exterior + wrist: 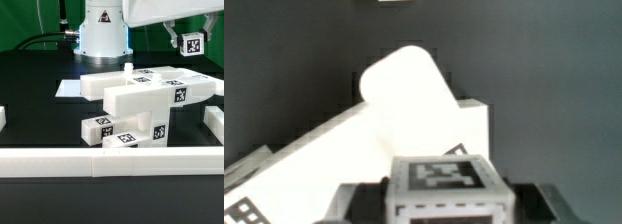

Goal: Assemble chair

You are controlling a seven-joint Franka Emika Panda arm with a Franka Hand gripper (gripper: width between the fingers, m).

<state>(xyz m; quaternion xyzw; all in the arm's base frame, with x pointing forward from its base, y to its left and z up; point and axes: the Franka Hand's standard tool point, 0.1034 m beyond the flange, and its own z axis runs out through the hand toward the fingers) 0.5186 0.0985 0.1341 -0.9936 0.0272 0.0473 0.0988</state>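
Observation:
My gripper hangs high at the exterior view's right, shut on a small square white nut with a black-and-white tag. In the wrist view that nut sits between my two dark fingers, tag face towards the camera. The partly joined chair stands mid-table below and to the exterior view's left of the gripper: a flat panel over a blocky body with tags. In the wrist view a white panel with a rounded end lies beneath the held nut. Two tagged legs of the chair stick out to the left, low down.
A long low white rail runs along the table's front, with short rail pieces at the left and right. The marker board lies flat behind the chair. The robot's base stands at the back.

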